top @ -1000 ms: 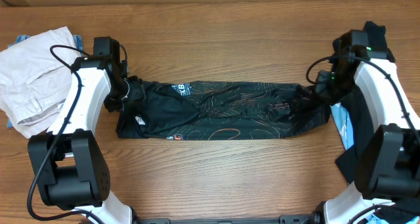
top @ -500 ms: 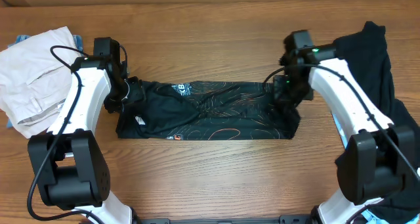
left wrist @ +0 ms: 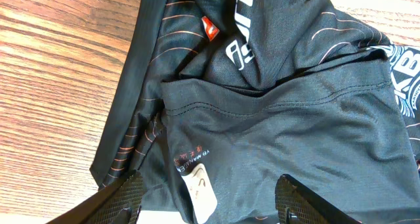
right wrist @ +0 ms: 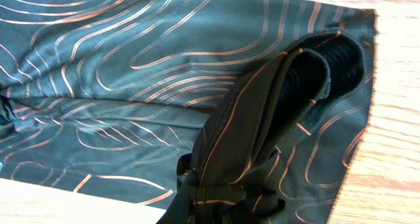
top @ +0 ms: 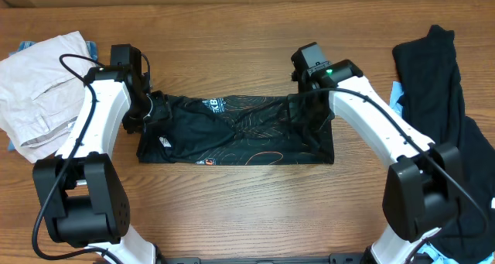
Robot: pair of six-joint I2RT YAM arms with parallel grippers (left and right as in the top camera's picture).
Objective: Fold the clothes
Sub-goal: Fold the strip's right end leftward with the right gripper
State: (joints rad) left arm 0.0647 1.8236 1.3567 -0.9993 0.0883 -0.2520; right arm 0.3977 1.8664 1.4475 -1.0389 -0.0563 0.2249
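The black jersey (top: 240, 132) with orange contour lines lies flat along the middle of the table. Its right end is lifted and doubled back over the body. My right gripper (top: 307, 103) is shut on that bunched end, which fills the bottom of the right wrist view (right wrist: 230, 194) above the flat patterned cloth (right wrist: 118, 66). My left gripper (top: 147, 111) is at the jersey's left end. In the left wrist view its fingers (left wrist: 210, 207) stand wide apart over the collar, with a white label (left wrist: 200, 191) between them.
Off-white trousers (top: 39, 86) lie heaped at the far left. A plain black garment (top: 437, 101) with light blue cloth (top: 397, 94) lies along the right side. Bare wooden table (top: 247, 210) shows in front of the jersey.
My right gripper has moved left with the jersey's right end, doubling it back over the body, so the jersey's outline is shorter. The left arm has not moved.
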